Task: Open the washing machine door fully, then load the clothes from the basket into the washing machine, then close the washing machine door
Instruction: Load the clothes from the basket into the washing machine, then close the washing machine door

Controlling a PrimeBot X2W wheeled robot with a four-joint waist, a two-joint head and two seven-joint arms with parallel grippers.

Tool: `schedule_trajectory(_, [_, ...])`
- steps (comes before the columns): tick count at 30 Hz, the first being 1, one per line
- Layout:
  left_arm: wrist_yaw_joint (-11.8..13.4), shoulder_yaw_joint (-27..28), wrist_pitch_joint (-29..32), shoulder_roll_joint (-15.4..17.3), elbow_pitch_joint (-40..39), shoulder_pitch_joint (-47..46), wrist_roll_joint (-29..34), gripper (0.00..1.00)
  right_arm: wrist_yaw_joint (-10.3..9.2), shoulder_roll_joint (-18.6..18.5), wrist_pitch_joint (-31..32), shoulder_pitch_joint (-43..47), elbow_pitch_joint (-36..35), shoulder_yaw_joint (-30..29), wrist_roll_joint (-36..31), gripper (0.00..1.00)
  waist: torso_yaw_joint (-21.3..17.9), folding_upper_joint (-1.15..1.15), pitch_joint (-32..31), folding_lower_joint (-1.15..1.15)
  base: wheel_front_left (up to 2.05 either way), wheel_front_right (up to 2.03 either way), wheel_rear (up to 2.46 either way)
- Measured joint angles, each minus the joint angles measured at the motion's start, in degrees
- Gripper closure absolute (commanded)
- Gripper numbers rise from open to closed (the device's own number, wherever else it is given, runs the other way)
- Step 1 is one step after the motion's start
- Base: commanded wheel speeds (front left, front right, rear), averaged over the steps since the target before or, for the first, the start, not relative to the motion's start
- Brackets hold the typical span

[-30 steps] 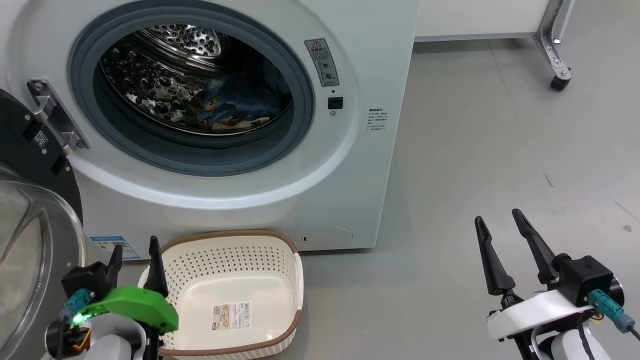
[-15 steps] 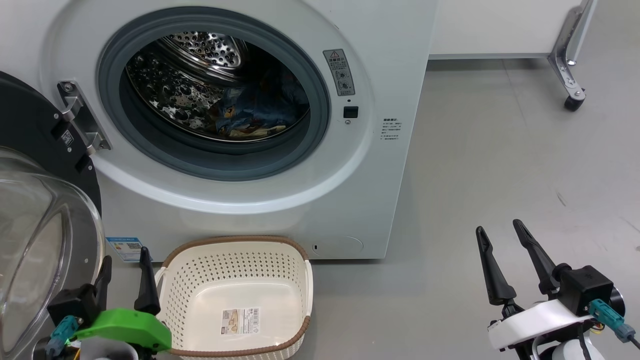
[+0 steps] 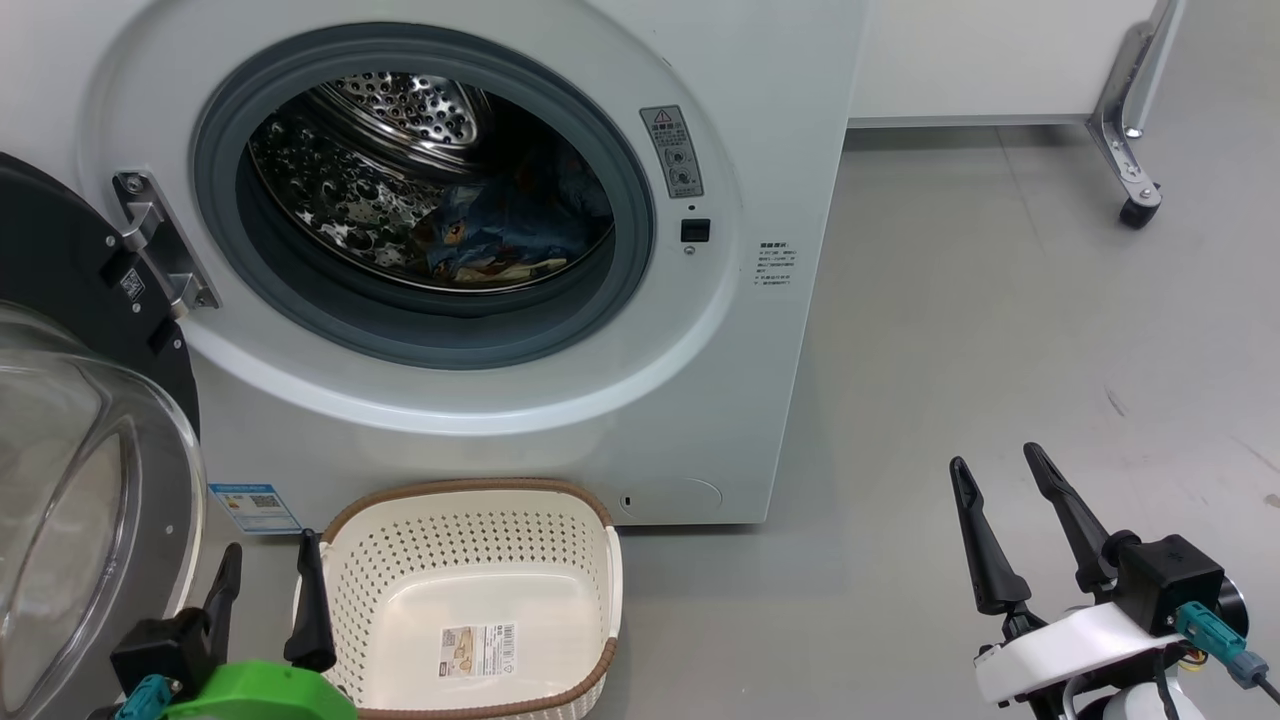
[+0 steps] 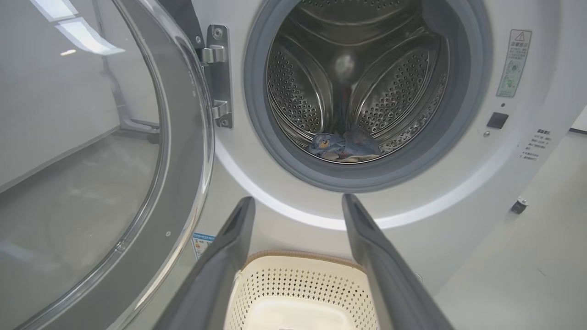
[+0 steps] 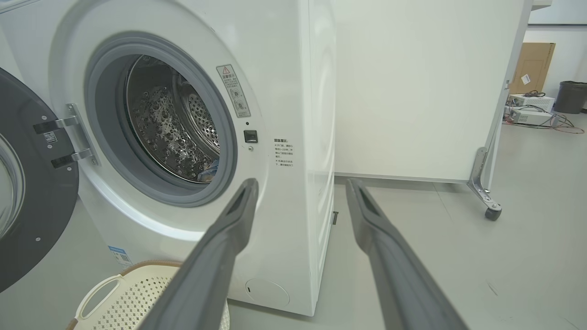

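I've got a smooth grey floor (image 3: 1000,300), lightly scuffed, and a white partition panel (image 5: 412,91) standing on a metal leg (image 5: 479,178) with a black caster (image 5: 493,213). Beyond it I can see a cardboard box (image 5: 532,66), a dark bin (image 5: 570,96) and pale equipment boxes (image 5: 527,110) with cables (image 5: 566,126) on the floor.

One washing machine (image 3: 760,100) was in view, with one round door (image 3: 60,260) and one steel drum (image 3: 350,200). There was one basket (image 3: 470,487) bearing one label sticker (image 3: 480,640). One heap of clothes (image 3: 500,235) was there; its separate pieces could not be counted. Two grippers were present, the left gripper (image 3: 270,542) and the right gripper (image 3: 996,455), each with two dark fingers (image 3: 985,550). One caster wheel (image 3: 1135,212) and one cardboard box (image 5: 532,64) were also seen.
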Motion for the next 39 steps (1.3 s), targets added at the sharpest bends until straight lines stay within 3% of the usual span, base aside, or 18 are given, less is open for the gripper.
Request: schedule_trajectory(39, [2.11, -2.08, 0.00, 0.04, -6.11, 4.24, 0.43, 0.00, 0.00, 0.00, 0.00, 0.15, -0.35, -0.01, 0.00, 0.00, -0.48, 0.00, 0.21, 0.00, 0.00, 0.00, 0.00])
